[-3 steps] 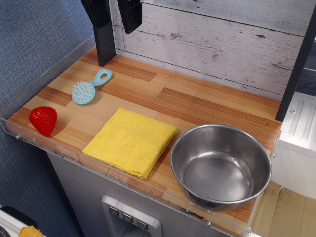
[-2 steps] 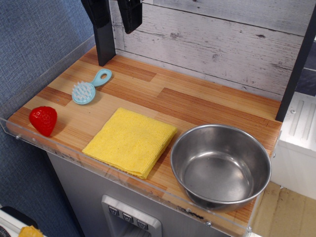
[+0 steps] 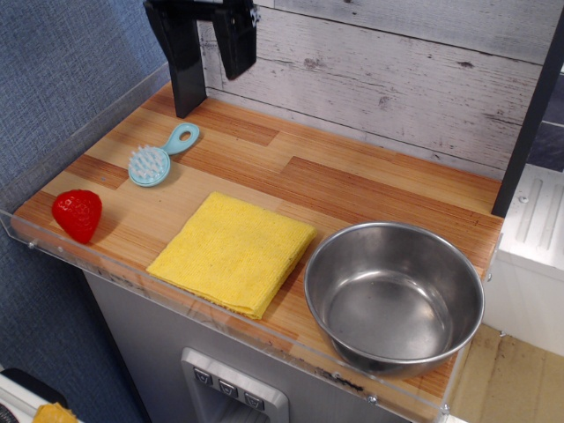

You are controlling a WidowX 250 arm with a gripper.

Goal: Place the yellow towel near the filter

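Note:
The yellow towel (image 3: 233, 252) lies flat and folded on the wooden counter, at the front middle, just left of the steel bowl (image 3: 394, 296). A light blue handled tool with a round bristled head (image 3: 159, 157) lies at the back left of the towel. I cannot tell which thing is the filter. My black gripper (image 3: 210, 63) hangs at the top left, high above the counter's back edge and far from the towel. Its jaws stand apart and hold nothing. Its left finger blends with a black post (image 3: 187, 88) behind it.
A red toy strawberry (image 3: 77, 214) sits at the front left corner. A clear plastic rim (image 3: 132, 280) runs along the front and left edges. A white plank wall (image 3: 397, 79) backs the counter. Another black post (image 3: 529, 123) stands at the right.
My gripper has come down a little into view at the top left. The towel, bowl, blue tool and strawberry have not moved.

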